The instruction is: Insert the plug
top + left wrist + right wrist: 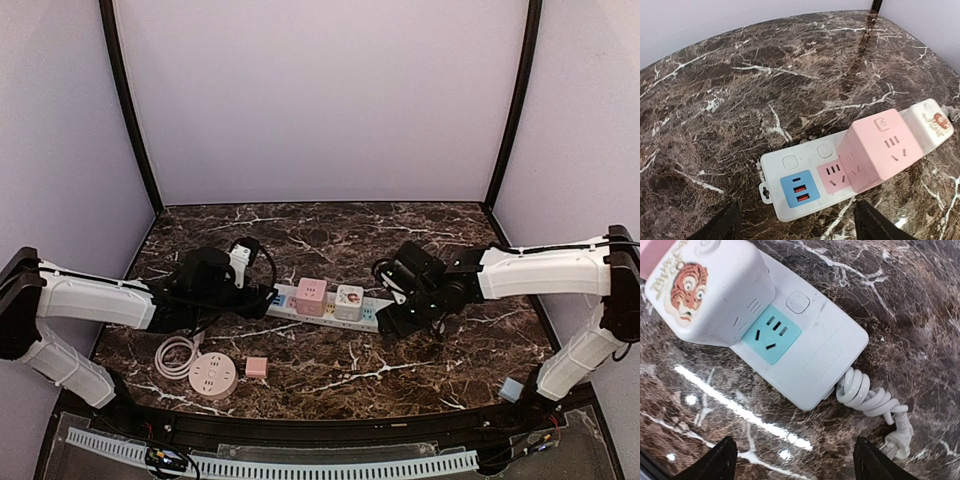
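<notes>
A white power strip [375,318] lies across the middle of the marble table. A pink cube plug [311,295] and a white cube plug with a tiger picture [349,301] stand on it side by side. My left gripper [266,298] is at the strip's left end and is open. In the left wrist view its fingertips [722,226] straddle the end of the strip [772,172] without touching it, close to the blue USB panel [799,188] and the pink cube [880,150]. My right gripper [392,320] hovers open at the strip's right end [827,360], with nothing between its fingers [871,462].
The strip's own coiled white cord [865,395] and its plug [900,440] lie off its right end. A round white socket [212,376] with a looped cable and a small pink square block [256,367] sit at the front left. Purple walls enclose the table.
</notes>
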`<control>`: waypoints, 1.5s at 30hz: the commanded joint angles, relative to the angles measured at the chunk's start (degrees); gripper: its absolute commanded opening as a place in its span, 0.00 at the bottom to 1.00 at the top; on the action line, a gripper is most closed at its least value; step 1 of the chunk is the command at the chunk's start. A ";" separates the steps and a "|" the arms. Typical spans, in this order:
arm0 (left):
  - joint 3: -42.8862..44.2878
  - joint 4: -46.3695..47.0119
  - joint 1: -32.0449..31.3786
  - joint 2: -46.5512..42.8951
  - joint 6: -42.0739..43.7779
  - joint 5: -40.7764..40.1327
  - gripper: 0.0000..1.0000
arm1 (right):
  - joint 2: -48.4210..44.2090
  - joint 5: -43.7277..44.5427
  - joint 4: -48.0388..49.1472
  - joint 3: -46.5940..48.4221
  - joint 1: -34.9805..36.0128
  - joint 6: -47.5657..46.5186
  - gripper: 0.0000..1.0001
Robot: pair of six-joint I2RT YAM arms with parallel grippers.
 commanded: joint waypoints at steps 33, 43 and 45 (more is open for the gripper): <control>9.25 -3.38 5.02 13.68 -6.88 1.35 0.75 | 35.33 -0.33 21.27 24.87 -6.32 -9.15 0.71; 6.08 -0.66 5.16 8.62 -16.88 -4.49 0.76 | 50.35 -13.53 24.07 45.67 -6.36 -13.32 0.71; 6.26 -1.16 5.11 8.45 -18.93 -5.68 0.76 | 53.50 -14.77 23.93 50.46 -6.45 -13.94 0.71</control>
